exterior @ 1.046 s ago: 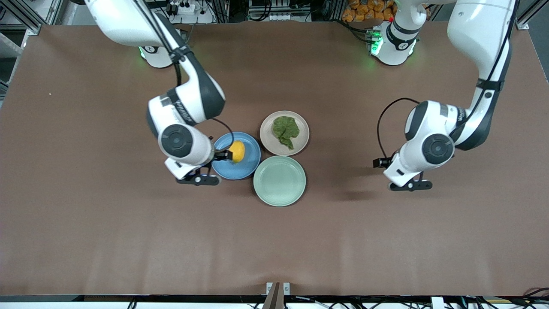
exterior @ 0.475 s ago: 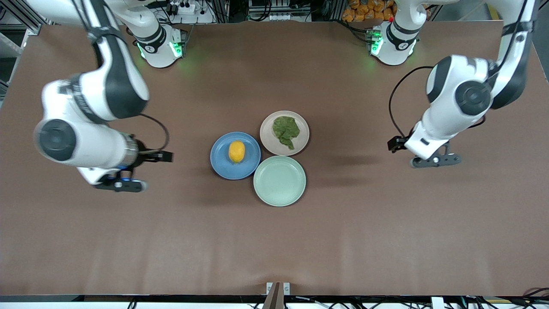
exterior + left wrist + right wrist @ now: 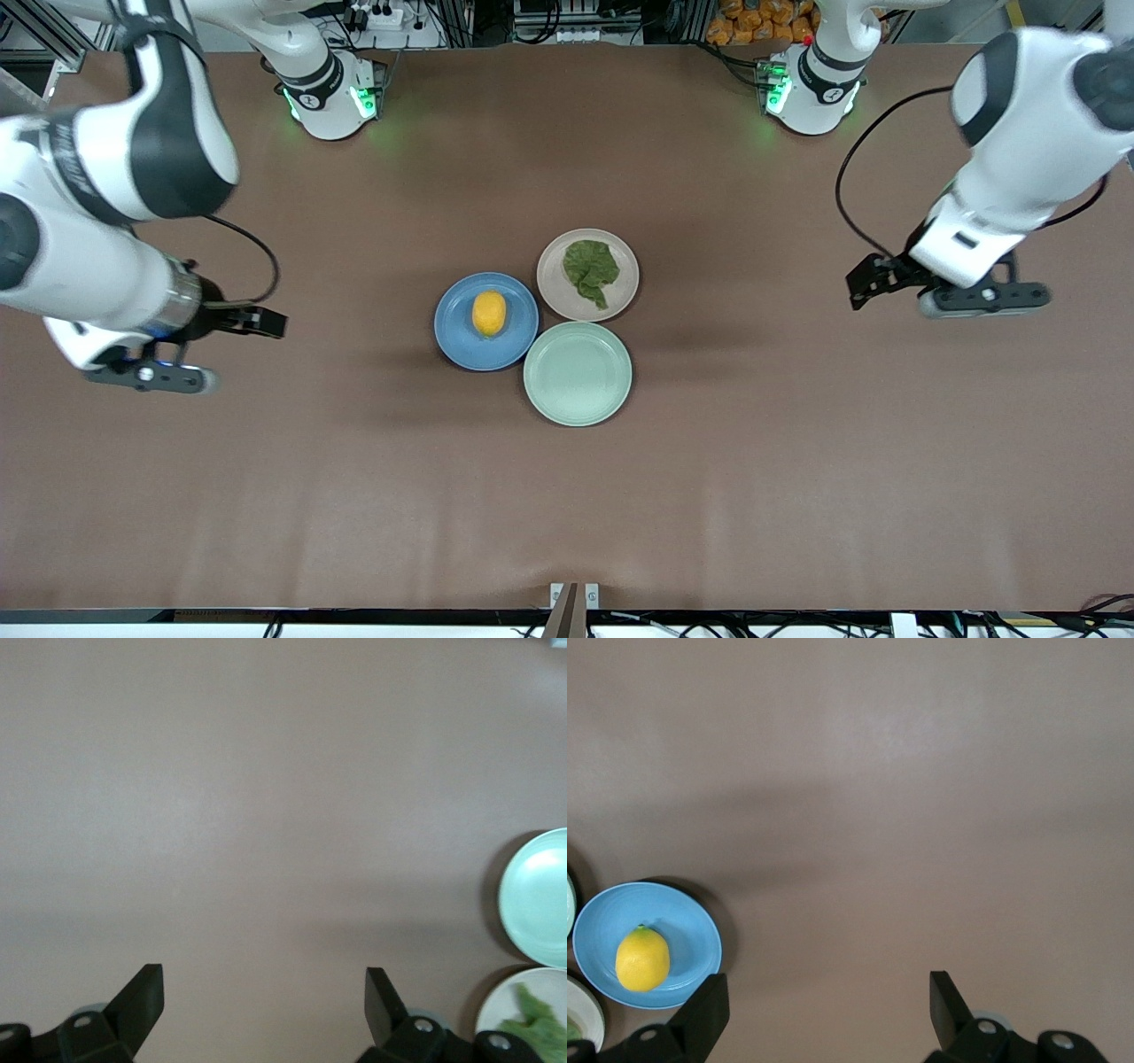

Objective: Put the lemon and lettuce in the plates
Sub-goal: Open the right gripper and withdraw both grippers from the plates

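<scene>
Task looks done: lemon (image 3: 489, 313) on blue plate (image 3: 461, 341), lettuce (image 3: 591, 268) on beige plate (image 3: 554, 292), both well clear of left fingers (image 3: 873, 282) and right fingers (image 3: 261, 321), spread, empty, over bare counter (image 3: 567, 496).

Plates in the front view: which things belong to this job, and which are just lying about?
Job:
- lemon in the blue plate
- lettuce in the beige plate

Lying about:
- mint-green plate, nothing in it, nearest the front camera
</scene>
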`<control>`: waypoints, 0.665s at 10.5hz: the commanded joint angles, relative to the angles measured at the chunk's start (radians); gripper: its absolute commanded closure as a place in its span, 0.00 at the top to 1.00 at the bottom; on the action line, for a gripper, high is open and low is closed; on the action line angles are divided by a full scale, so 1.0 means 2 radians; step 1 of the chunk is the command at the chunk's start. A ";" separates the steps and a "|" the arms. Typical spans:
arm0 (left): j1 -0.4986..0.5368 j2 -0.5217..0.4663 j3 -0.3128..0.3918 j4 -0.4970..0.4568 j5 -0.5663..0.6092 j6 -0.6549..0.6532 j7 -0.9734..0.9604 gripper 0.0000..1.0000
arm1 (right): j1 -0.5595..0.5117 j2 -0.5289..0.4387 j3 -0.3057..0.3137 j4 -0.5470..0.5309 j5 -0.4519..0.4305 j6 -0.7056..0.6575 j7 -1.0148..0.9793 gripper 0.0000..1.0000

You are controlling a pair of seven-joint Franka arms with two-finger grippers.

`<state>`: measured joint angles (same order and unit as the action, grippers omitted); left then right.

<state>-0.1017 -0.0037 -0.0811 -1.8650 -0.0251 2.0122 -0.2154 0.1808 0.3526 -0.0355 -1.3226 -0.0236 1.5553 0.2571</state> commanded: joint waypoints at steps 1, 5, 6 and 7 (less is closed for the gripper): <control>-0.001 0.002 0.008 0.053 -0.018 -0.065 0.039 1.00 | -0.029 -0.024 0.006 0.014 0.000 -0.022 -0.047 1.00; -0.004 0.008 0.008 0.120 -0.009 -0.136 0.060 1.00 | -0.054 -0.057 0.006 0.014 0.002 -0.057 -0.074 1.00; -0.003 0.007 0.008 0.131 -0.009 -0.154 0.062 1.00 | -0.058 -0.069 0.007 0.014 0.002 -0.072 -0.073 1.00; -0.003 0.007 0.008 0.140 -0.008 -0.167 0.062 1.00 | -0.063 -0.072 0.007 0.013 0.002 -0.090 -0.075 1.00</control>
<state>-0.1045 -0.0053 -0.0719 -1.6392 -0.0308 1.7323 -0.1206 0.0816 0.2351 -0.0359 -1.2881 -0.0228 1.4139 0.1229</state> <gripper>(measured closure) 0.000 0.000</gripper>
